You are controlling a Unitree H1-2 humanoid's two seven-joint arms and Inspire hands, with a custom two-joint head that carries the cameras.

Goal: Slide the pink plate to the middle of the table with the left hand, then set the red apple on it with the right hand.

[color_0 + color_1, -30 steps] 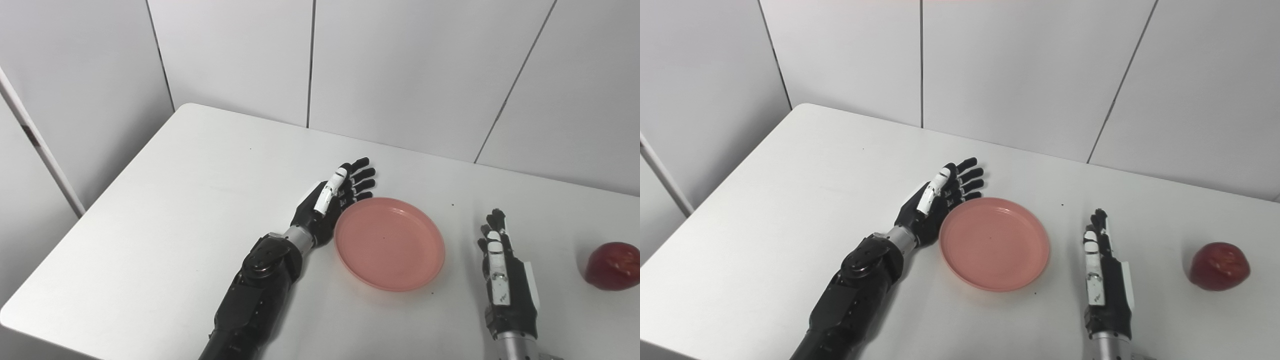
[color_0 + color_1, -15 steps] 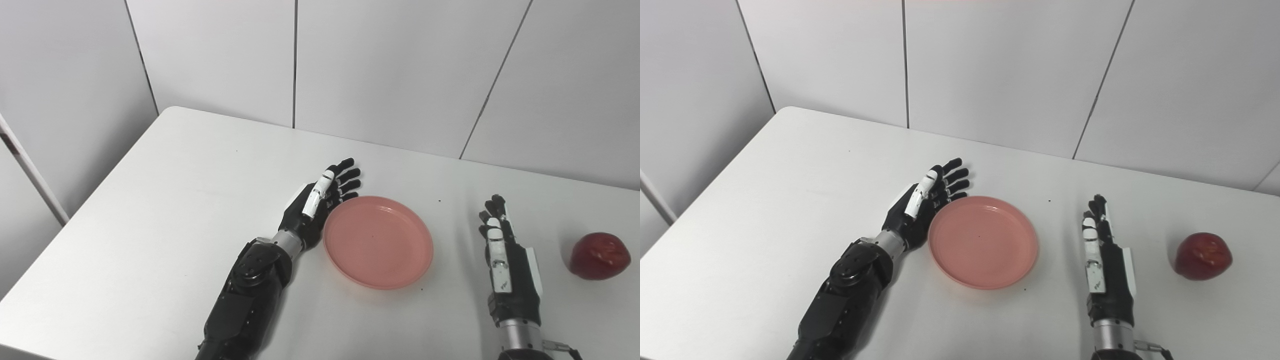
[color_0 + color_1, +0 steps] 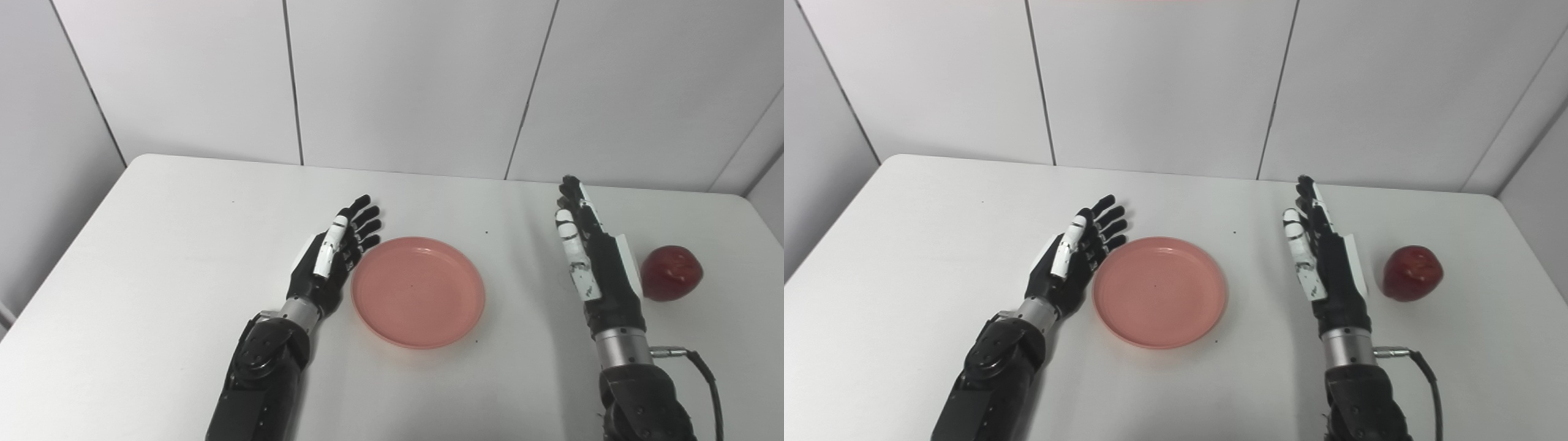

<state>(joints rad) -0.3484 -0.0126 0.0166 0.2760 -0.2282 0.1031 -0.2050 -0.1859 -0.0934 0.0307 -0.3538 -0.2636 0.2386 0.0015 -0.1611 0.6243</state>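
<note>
The pink plate (image 3: pixel 418 291) lies flat near the middle of the white table (image 3: pixel 153 245). My left hand (image 3: pixel 331 257) stands on edge right against the plate's left rim, open, fingers straight, holding nothing. My right hand (image 3: pixel 588 257) is raised on edge to the right of the plate, open and empty. The red apple (image 3: pixel 671 273) sits just right of that hand, a small gap from its back. In the right eye view the plate (image 3: pixel 1159 291), left hand (image 3: pixel 1075 254), right hand (image 3: pixel 1323 257) and apple (image 3: pixel 1412 272) stand the same way.
White wall panels rise behind the table's far edge. The table's right edge (image 3: pixel 1528 257) runs close beyond the apple. A cable (image 3: pixel 704 373) hangs from my right wrist.
The camera has swung right, shifting the whole picture left. My right hand has risen. The left hand stays against the plate's rim.
</note>
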